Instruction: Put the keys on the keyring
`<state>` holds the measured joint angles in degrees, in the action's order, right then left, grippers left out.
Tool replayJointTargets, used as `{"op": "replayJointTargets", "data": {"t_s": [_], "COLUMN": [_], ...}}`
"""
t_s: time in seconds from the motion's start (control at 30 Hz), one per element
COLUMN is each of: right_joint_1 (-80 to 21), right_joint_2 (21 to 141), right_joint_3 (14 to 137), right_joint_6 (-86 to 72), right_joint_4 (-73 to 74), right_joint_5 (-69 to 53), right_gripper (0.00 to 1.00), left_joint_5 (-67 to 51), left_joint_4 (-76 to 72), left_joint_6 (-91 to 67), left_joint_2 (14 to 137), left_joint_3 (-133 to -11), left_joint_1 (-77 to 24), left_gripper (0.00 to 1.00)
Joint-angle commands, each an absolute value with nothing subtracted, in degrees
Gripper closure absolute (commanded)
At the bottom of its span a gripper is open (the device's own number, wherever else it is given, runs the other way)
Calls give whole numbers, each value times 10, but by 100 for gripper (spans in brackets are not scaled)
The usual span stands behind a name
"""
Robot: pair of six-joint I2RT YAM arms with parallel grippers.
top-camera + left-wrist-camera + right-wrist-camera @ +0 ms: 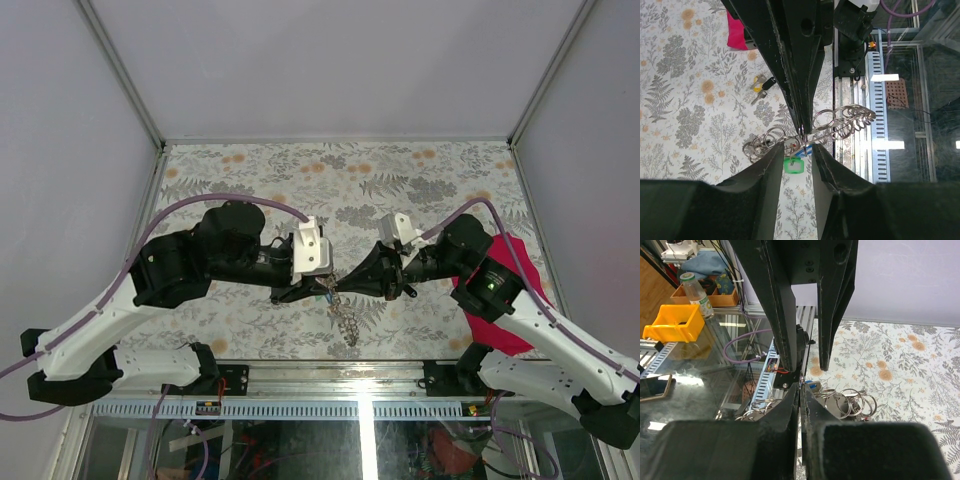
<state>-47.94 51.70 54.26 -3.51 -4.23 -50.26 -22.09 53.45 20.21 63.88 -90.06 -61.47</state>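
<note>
My two grippers meet tip to tip above the near middle of the table. The right gripper (341, 283) (801, 389) is shut on the thin silvery keyring (803, 136). From the ring the link chain (346, 318) (849, 119) (850, 402) hangs down. A green key (793, 165) and a blue key (813, 386) dangle at the ring. My left gripper (323, 286) (797, 150) is open, its jaws either side of the keyring without touching it. A yellow key (758, 83) and a black key (769, 82) lie on the table beyond.
A crimson cloth (503, 300) (736, 34) lies at the right side of the floral table mat (400, 180), under the right arm. The table's metal front rail (330, 380) runs close below the grippers. Off the table stand a yellow bin (670, 324) and a bottle (694, 292).
</note>
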Motion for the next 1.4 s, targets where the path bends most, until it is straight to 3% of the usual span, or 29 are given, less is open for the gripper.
{"op": "replayJointTargets", "data": {"t_s": [0.0,0.23,0.4,0.8,1.1,1.37], "right_joint_1": [-478,-478,-478,-478,-478,-478], "right_joint_2": [496,487,483,454,442,441], "right_joint_3": [579,578,577,526,457,447], "right_joint_6": [-50,-57,-63,-139,-232,-250], "right_joint_4": [-106,-115,-124,-257,-442,-480], "right_joint_5": [-507,-500,-496,-449,-375,-381], "right_gripper": [100,100,100,100,100,100], "left_joint_5": [-238,-236,-236,-234,-249,-229], "left_joint_4": [487,489,492,449,295,166], "left_joint_6": [194,193,195,178,120,79], "left_joint_2": [641,640,640,622,573,529], "left_joint_3": [-889,-882,-884,-855,-780,-725], "left_joint_1": [-617,-618,-618,-617,-617,-618], "left_gripper": [71,80,100,100,100,82]}}
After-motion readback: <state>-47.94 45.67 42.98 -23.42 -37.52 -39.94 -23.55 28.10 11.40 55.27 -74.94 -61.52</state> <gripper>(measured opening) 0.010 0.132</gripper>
